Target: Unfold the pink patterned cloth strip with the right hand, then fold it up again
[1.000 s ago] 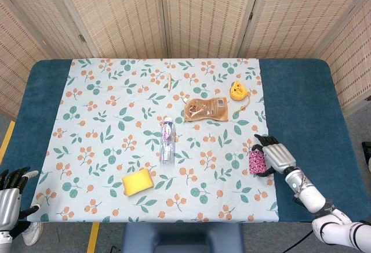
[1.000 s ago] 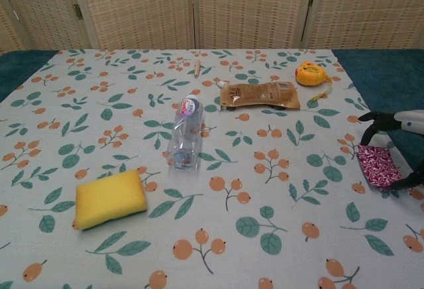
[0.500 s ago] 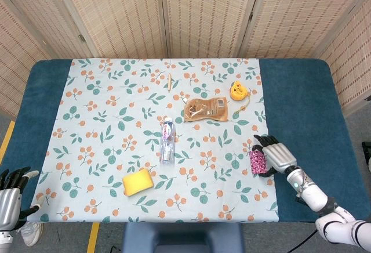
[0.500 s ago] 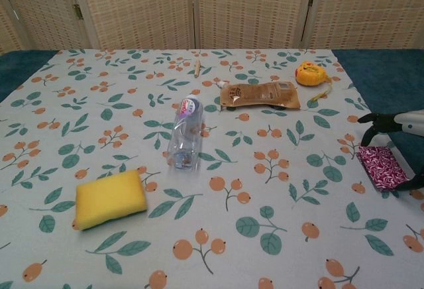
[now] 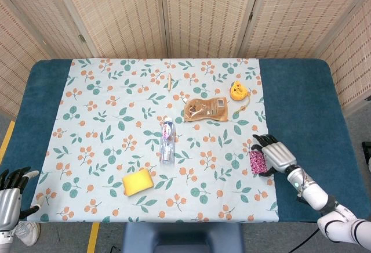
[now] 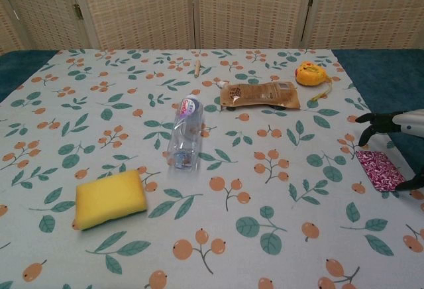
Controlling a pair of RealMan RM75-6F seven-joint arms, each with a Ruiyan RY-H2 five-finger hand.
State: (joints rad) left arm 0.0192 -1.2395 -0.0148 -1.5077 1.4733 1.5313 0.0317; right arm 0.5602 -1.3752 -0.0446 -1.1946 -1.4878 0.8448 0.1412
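Note:
The pink patterned cloth strip [image 5: 256,161] [image 6: 379,170] lies folded and flat on the floral tablecloth near its right edge. My right hand [image 5: 275,155] [image 6: 404,122] hovers just to the right of it, fingers spread and arched around the cloth, one dark fingertip beyond its far edge and another by its near right corner. I see nothing held between the fingers. My left hand [image 5: 11,198] stays off the table's front left corner, fingers apart and empty; only the head view shows it.
A clear water bottle [image 6: 183,132] lies mid-table, with a yellow sponge [image 6: 109,198] in front of it. A brown pouch [image 6: 259,95], a yellow tape measure [image 6: 311,73] and a small wooden stick [image 6: 197,68] lie further back. Blue table cover [image 5: 301,108] borders the cloth.
The right hand has opened slightly around the cloth strip, which now lies a little flatter. The left hand has not moved.

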